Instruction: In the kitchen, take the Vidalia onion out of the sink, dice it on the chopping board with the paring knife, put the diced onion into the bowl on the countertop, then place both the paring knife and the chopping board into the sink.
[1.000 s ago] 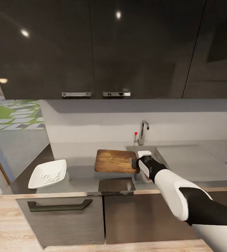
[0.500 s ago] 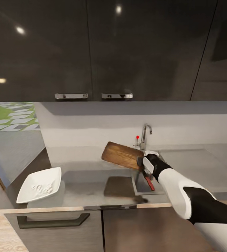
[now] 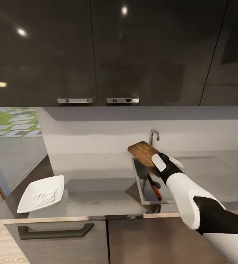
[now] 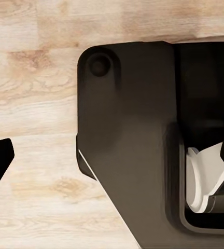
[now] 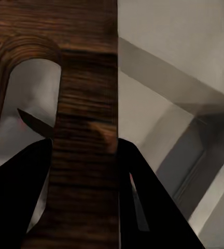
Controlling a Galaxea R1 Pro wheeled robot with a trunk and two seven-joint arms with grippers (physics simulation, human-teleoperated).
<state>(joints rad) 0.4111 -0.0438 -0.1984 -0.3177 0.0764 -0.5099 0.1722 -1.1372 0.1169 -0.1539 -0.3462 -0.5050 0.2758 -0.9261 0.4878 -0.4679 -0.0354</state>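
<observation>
The bowl (image 3: 42, 194) sits on the desk (image 3: 97, 189), far to the left of the sink (image 3: 148, 183). It has white diced onion (image 3: 43, 197) in it, so I think the cutting and the filling are done. The paring knife (image 3: 155, 187) with its red handle already lies down in the sink. Only the chopping board (image 3: 143, 154) is left to put away.

The right gripper (image 3: 159, 161) is closed on the chopping board by the strip beside its handle hole (image 5: 26, 104). It holds the board tilted in the air, right over the sink and just in front of the tap (image 3: 154, 135). The left gripper (image 4: 215, 176) hangs low over the wood floor (image 4: 34, 93). I cannot tell if it is wide or narrow.

Half a second ago the board hung left of the sink, over the desk. Now it is above the sink and tipped more steeply.
</observation>
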